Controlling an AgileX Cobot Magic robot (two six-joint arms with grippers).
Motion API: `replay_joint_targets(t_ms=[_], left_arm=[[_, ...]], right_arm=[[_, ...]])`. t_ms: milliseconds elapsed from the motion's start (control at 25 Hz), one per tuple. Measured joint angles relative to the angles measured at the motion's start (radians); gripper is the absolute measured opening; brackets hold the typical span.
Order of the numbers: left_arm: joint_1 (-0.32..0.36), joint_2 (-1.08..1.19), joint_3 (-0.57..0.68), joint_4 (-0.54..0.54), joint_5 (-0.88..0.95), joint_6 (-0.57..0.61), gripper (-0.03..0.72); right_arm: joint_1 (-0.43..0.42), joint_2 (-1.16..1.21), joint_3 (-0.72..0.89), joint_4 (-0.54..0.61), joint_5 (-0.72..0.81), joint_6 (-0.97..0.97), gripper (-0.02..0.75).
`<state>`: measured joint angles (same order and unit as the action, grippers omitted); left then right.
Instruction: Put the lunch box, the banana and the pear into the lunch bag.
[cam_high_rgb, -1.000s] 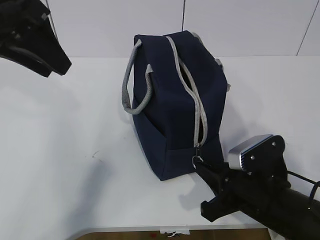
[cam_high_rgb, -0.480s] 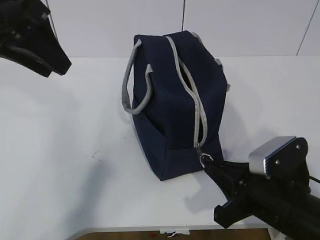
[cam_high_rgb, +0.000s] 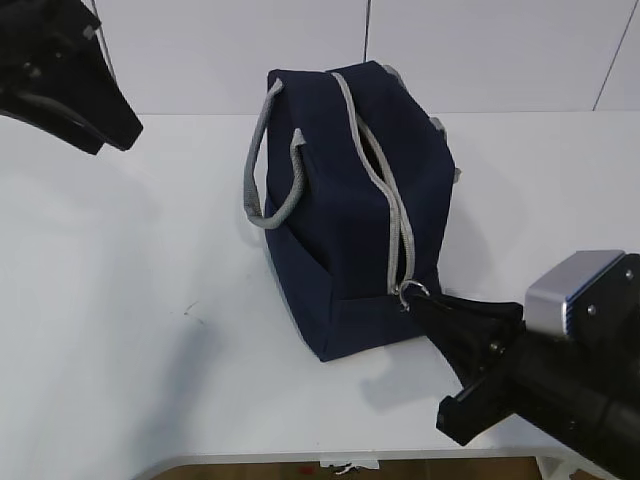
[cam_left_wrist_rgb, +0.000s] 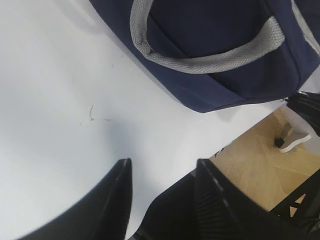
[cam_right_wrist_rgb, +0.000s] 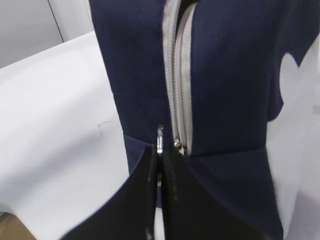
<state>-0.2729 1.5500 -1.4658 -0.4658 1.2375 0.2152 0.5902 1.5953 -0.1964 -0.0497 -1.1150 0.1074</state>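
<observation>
Navy fabric is filling the middle of the exterior view: the lunch bag (cam_high_rgb: 350, 205) is standing upright on the white table (cam_high_rgb: 120, 300), its grey handles (cam_high_rgb: 268, 165) drooping down the left side. Its grey zipper (cam_high_rgb: 385, 190) is running across the top and down the near end, gaping a little, but only darkness is showing inside. At lower right the right gripper (cam_high_rgb: 425, 305) is pinching the ring pull (cam_high_rgb: 412, 292) at the zipper's bottom end. The left arm is hanging in the upper left corner.

From the left wrist, the left gripper (cam_left_wrist_rgb: 162, 175) is hovering with its jaws spread apart over bare table at the bottom, the bag lying across the top.

From the right wrist, the two fingers are pressing together on the ring at lower centre, the zipper rising straight above.
</observation>
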Motion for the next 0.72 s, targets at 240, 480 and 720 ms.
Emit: replay_joint_targets(t_ms=[240,480,720], left_arm=[[0.0,0.0,0.0,0.0,0.0,0.0,0.318],[0.0,0.0,0.0,0.0,0.0,0.0,0.318],[0.0,0.0,0.0,0.0,0.0,0.0,0.318]], right_arm=[[0.0,-0.06,0.0,0.002,0.032,-0.008,0.001],[0.0,-0.113,-0.037,0.004,0.141,-0.037,0.001],[0.0,-0.177,-0.107,0.004,0.292,-0.067,0.001]])
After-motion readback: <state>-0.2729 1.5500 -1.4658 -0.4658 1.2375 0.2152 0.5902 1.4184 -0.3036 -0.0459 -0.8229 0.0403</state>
